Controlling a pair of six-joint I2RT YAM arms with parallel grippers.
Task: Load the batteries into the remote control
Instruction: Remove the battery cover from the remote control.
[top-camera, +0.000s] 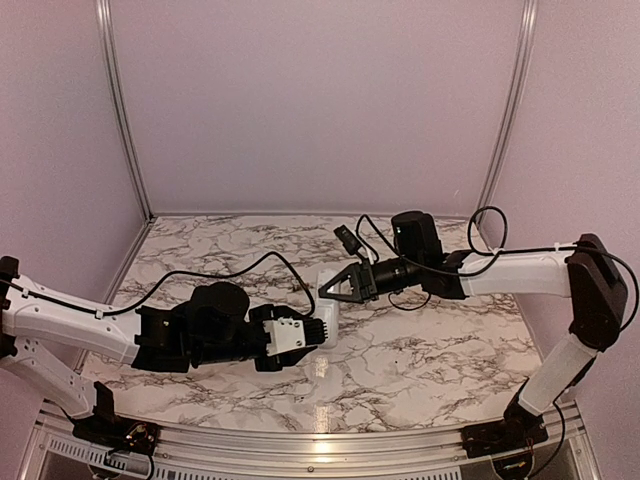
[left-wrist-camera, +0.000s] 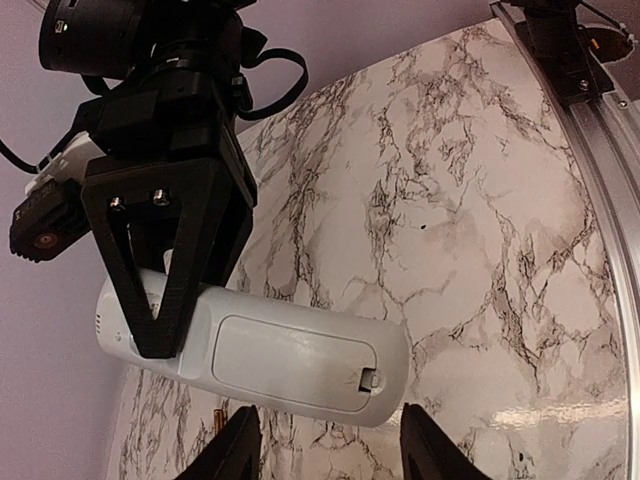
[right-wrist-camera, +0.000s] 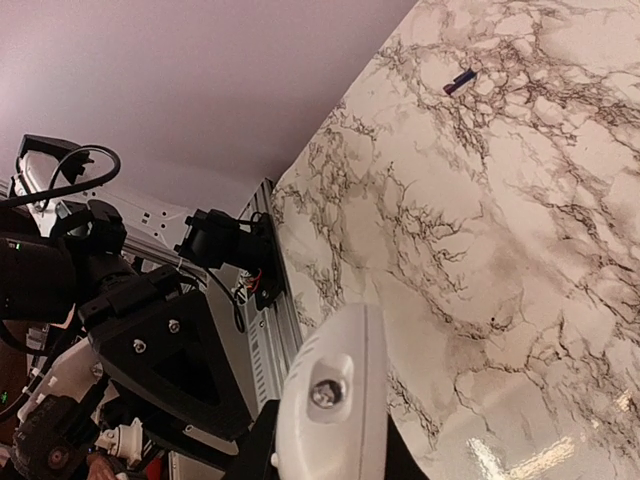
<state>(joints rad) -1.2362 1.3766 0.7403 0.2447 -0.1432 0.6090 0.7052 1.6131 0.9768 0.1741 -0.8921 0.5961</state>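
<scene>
**A:** Where is the remote control (left-wrist-camera: 300, 345)?

**B:** It is off the desk (top-camera: 430, 350), in the air above the middle. Its back faces the left wrist camera. The battery door (left-wrist-camera: 270, 362) is in place, with its latch (left-wrist-camera: 370, 379) towards the free end.

**A:** Who has it?

**B:** The right end effector (top-camera: 332, 287) is clamped across one short end. The left end effector (left-wrist-camera: 328, 440) has its fingers (left-wrist-camera: 240, 445) spread, with the tips right at the remote's lower long edge near the free end. As far as I can see, they are not pinching it.

**A:** How much room is there?

**B:** It is tight only where the two end effectors meet, almost nose to nose. Bare marble lies beneath them on every side. The back wall (top-camera: 320, 100) and both side walls are well apart from the arms. The metal rail (top-camera: 300, 455) runs along the near edge, by the bases.

**A:** Is anything loose?

**B:** There is a small dark slim object (right-wrist-camera: 460, 82) flat on the desk, well apart from the remote. It is too small to tell what it is.
</scene>
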